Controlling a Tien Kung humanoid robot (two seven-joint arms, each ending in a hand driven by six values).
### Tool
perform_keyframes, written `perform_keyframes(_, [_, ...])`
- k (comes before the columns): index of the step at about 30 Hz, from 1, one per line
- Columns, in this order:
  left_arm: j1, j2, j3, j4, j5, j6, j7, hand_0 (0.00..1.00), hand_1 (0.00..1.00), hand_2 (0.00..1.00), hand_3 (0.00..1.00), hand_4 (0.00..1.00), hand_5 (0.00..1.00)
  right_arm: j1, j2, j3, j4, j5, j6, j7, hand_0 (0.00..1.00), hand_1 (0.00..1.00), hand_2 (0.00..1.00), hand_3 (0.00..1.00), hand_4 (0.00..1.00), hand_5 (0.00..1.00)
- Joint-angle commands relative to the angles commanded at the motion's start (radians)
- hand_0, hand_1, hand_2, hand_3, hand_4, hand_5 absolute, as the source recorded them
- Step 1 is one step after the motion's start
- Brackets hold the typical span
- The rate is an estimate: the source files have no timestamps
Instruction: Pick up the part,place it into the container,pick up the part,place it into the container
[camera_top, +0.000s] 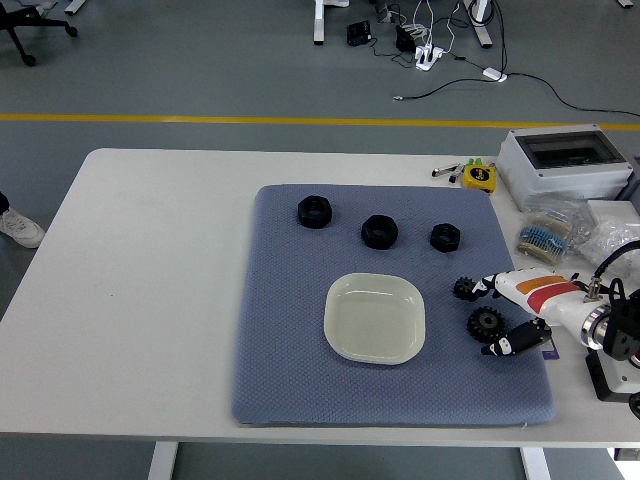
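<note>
A cream square dish lies empty on the blue-grey mat. A larger black gear and a smaller black gear lie on the mat right of the dish. My right hand, white with an orange stripe, reaches in from the right. Its fingers are spread, with one finger by the small gear and the thumb just below the larger gear. The larger gear lies flat between them, not lifted. Three black nuts sit in a row at the mat's far side.
A grey box, a yellow tape measure and bags of small parts sit at the table's right. A person's shoe shows at the left edge.
</note>
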Motion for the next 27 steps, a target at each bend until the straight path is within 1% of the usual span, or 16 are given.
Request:
perform_keyframes(4, [0.000, 0.000, -0.003, 0.000, 0.005, -0.001, 0.001, 0.702, 0.646, 0.667, 0.582, 0.671, 0.627, 0.016, 0.007, -0.016, -0.026, 0.012, -0.006, 0.000, 0.644, 0.655, 0.701, 0.658, 0.998, 0.302])
perform_keyframes(5, [0.000, -0.001, -0.004, 0.000, 0.007, -0.001, 0.002, 0.702, 0.647, 0.667, 0.582, 0.671, 0.627, 0.021, 0.009, -0.021, -0.034, 0.017, -0.008, 0.001, 0.594, 0.632, 0.680, 0.605, 0.991, 0.300])
perform_keyframes(23, [0.000, -0.001, -0.010, -0.001, 0.018, -0.003, 0.005, 0.702, 0.648, 0.667, 0.581, 0.670, 0.627, 0.042, 0.024, -0.050, -0.101, 0.041, -0.021, 0.007, 0.584, 0.629, 0.680, 0.609, 0.976, 0.291])
perform_keyframes(24, [0.000, -0.001, -0.010, -0.001, 0.018, -0.003, 0.006, 0.702, 0.648, 0.667, 0.580, 0.670, 0.627, 0.042, 0.025, -0.050, -0.104, 0.042, -0.022, 0.007, 0.521, 0.601, 0.649, 0.575, 0.938, 0.280])
perform_keyframes(27, [0.001, -0.001, -0.011, -0.001, 0.019, -0.003, 0.006, 0.702, 0.648, 0.667, 0.580, 0.670, 0.627, 0.043, 0.024, -0.052, -0.109, 0.049, -0.028, 0.008, 0.521, 0.601, 0.649, 0.575, 0.938, 0.280])
